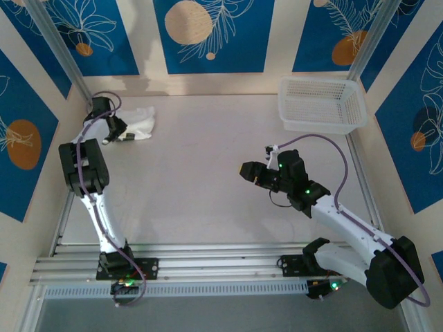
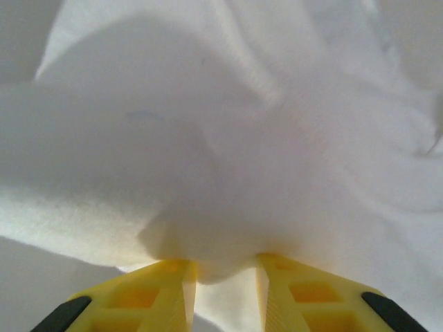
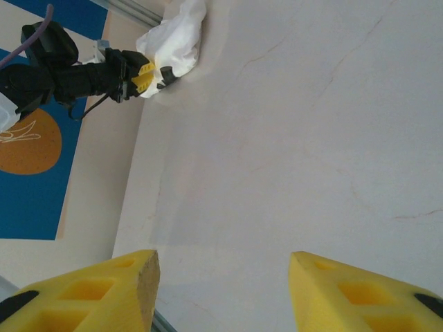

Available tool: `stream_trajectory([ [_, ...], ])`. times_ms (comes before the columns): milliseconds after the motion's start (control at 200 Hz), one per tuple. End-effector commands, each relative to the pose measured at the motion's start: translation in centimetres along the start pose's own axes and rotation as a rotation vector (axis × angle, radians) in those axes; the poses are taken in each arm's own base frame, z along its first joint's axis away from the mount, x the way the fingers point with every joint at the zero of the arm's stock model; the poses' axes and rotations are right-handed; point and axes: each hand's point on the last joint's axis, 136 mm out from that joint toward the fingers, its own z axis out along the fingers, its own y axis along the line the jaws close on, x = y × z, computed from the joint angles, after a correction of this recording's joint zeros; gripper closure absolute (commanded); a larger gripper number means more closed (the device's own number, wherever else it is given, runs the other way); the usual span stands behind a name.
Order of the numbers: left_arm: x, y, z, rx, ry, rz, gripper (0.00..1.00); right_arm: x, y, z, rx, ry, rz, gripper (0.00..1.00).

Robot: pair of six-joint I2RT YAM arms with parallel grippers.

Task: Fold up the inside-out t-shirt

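Bunched white inside-out t-shirt in far left corner of table, a fold clamped in left gripper. Over mid-right table, right gripper released, jaws half open. At far right corner, white mesh basket, well apart from shirt.

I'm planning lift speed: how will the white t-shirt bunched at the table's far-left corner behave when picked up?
Probably floppy: the t-shirt lies crumpled in soft folds, so it should sag and unfurl below the left gripper. Likely light: the cloth looks thin. A thick bunch sits between the fingers, so layers might slip out.
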Motion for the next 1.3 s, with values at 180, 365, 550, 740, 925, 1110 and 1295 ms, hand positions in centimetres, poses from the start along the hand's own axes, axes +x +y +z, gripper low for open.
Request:
stream_trajectory([
  [180, -1.9, -1.3, 3.7, 0.043, -0.014, 0.023, 0.71, -1.2, 0.7, -0.8, -0.013, -0.013, -0.024, 0.47],
  [365, -3.6, -3.2, 4.9, 0.098, -0.031, -0.008, 0.71, -1.6, 0.4, -0.5, -0.004, -0.014, -0.015, 0.47],
  [550, -6.8, -6.3, 0.4, 0.177, -0.098, 0.009, 0.68, -2.9, -1.1, -2.0, 0.054, -0.054, -0.029, 0.47],
  [740, -5.2, -5.9, -9.6, 0.289, -0.204, -0.066, 0.63, -5.3, -5.6, -4.9, 0.219, -0.135, -0.092, 0.32],
  [925, 1.3, -3.6, -18.6, 0.315, -0.27, -0.01, 0.54, -8.0, -9.1, -7.9, 0.339, -0.246, -0.135, 0.18],
  [1110, 8.9, -2.6, -25.3, 0.381, -0.33, 0.18, 0.3, -9.3, -14.5, -10.0, 0.588, -0.307, -0.146, 0.11],
  [1295, 14.1, -0.6, -27.3, 0.335, -0.431, 0.394, 0.02, -10.2, -18.5, -8.5, 0.63, -0.394, -0.301, 0.11],
])
